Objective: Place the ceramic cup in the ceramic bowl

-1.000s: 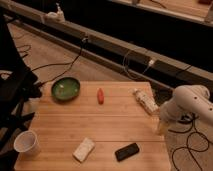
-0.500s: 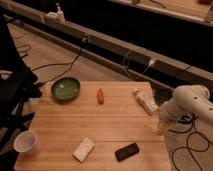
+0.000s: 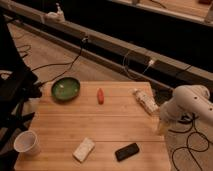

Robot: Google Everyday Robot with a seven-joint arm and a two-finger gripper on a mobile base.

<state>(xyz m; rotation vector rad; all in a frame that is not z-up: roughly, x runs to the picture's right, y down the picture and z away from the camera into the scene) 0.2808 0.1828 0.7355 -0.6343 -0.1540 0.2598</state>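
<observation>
Right now, the ceramic bowl [image 3: 65, 89] sits at about 10 o'clock on the wooden worktop [image 3: 115, 122], near its far-left corner. It is upright, dark green at the rim, and its inside shows only lighter green glaze with a small pale glint on it. The ceramic cup [image 3: 27, 143] stands at about 8 o'clock, at the near-left corner, upright with its mouth up and its pale inside open to view. It is well apart from the bowl, with bare wood between them.

A small red object [image 3: 100, 95] lies toward 12 o'clock, just right of the bowl but not touching it. A pale wrapped packet [image 3: 146, 101] lies at 2 o'clock near the far-right edge. A pale block [image 3: 84, 149] lies at about 7 o'clock, and a black phone [image 3: 127, 151] lies flat beside it at 5 o'clock, the two apart.

The white arm [image 3: 192, 100] bends in from the right, and the hand [image 3: 162, 127] hangs at about 4 o'clock, at the right edge of the worktop, pointing down. Its fingers are spread, with nothing between them. It is well away from both cup and bowl, on the opposite side of the worktop. Dark cables [image 3: 196, 145] trail over the floor below the arm
</observation>
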